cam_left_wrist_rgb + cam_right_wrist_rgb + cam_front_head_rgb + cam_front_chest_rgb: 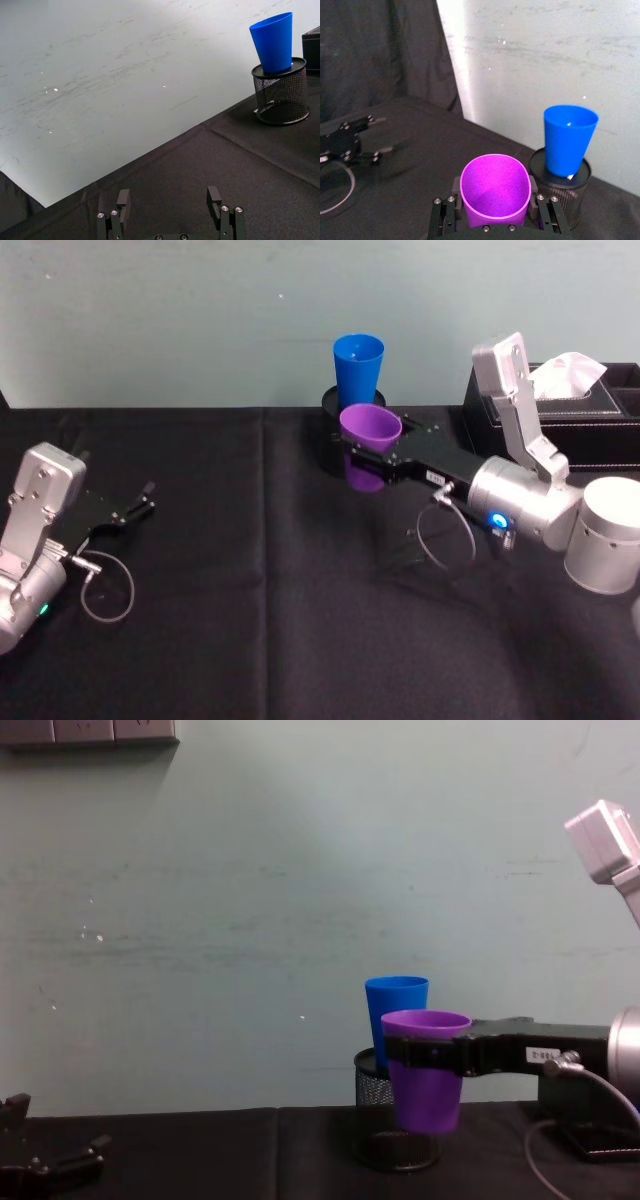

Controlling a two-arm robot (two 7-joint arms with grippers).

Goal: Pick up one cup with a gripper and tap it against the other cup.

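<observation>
My right gripper [368, 464] is shut on the purple cup [370, 432], holding it upright above the black table, as the chest view shows [427, 1070]. The long black jaws clamp the purple cup [495, 190] on both sides. Just behind it the blue cup [358, 370] stands upright on an upturned black mesh pen holder [334, 400]. A small gap separates the two cups in the right wrist view, where the blue cup [568, 138] sits farther off. My left gripper [140, 502] rests open at the table's left, fingertips [124, 199] apart.
A black tissue box [585, 400] stands at the back right behind my right arm. A light wall runs close behind the pen holder [392, 1125]. Black cloth covers the table [260, 600], with free room in the middle and front.
</observation>
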